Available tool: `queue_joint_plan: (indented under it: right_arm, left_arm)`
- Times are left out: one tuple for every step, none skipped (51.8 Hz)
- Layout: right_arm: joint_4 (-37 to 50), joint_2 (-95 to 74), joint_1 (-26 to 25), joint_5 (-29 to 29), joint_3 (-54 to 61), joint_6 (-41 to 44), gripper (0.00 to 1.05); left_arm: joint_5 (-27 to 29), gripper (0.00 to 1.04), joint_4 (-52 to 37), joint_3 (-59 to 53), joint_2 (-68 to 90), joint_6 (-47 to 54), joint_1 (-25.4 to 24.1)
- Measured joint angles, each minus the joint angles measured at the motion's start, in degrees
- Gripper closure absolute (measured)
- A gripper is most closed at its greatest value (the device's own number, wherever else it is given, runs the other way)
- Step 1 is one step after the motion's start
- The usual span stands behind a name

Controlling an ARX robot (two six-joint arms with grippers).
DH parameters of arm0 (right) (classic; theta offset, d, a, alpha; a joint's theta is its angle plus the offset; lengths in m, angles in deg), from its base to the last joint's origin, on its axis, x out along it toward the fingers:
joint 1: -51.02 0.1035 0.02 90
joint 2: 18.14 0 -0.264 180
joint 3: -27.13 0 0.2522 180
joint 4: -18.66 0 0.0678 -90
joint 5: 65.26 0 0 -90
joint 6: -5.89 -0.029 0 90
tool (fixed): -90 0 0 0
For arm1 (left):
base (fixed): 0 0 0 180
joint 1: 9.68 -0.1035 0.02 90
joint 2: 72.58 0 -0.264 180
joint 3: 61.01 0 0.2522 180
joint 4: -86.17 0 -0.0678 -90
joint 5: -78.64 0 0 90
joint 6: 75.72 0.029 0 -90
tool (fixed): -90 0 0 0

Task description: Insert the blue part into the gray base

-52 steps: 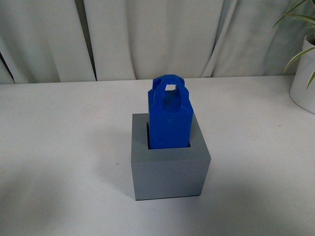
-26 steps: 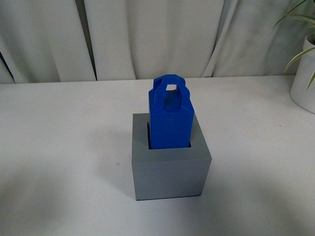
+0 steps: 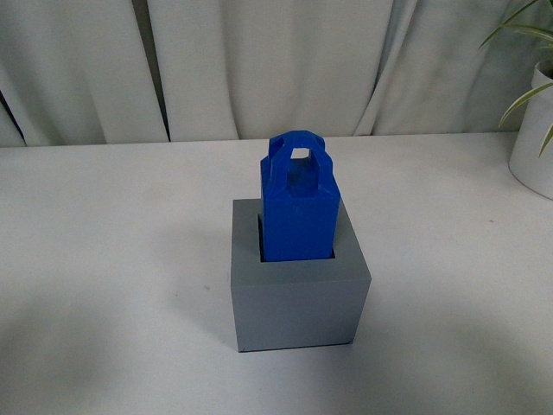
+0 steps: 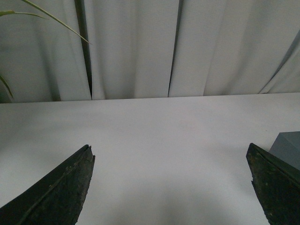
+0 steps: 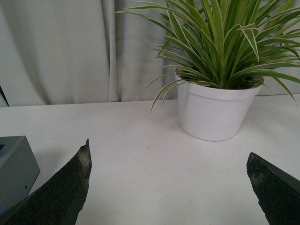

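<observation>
Where recessed, the blue part [image 3: 300, 216] (lower end) hides inside the gray base [image 3: 298, 303].

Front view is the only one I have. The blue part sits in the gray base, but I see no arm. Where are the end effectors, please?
Observer: The left end effector is open and holds nothing; only bare table lies between its fingers.
Operator: Is it near the gray base?
Observer: A corner of the gray base shows at the edge of the left wrist view, apart from the fingers.
Operator: And the right one?
Observer: The right end effector is open too, and empty. Its camera faces the potted plant, with the gray base at the edge beside one finger.
Operator: So nothing holds the blue part?
Observer: Correct, neither end effector touches it.
</observation>
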Motion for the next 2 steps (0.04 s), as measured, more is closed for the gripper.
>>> queue_joint_plan:
  right_arm:
    - [0.0,0.0,0.0,0.0,0.0,0.0,0.07]
    - [0.0,0.0,0.0,0.0,0.0,0.0,0.07]
  left_arm:
    - [0.0,0.06,-0.02,0.0,0.0,0.0,0.0]
    - [0.0,0.06,-0.02,0.0,0.0,0.0,0.0]
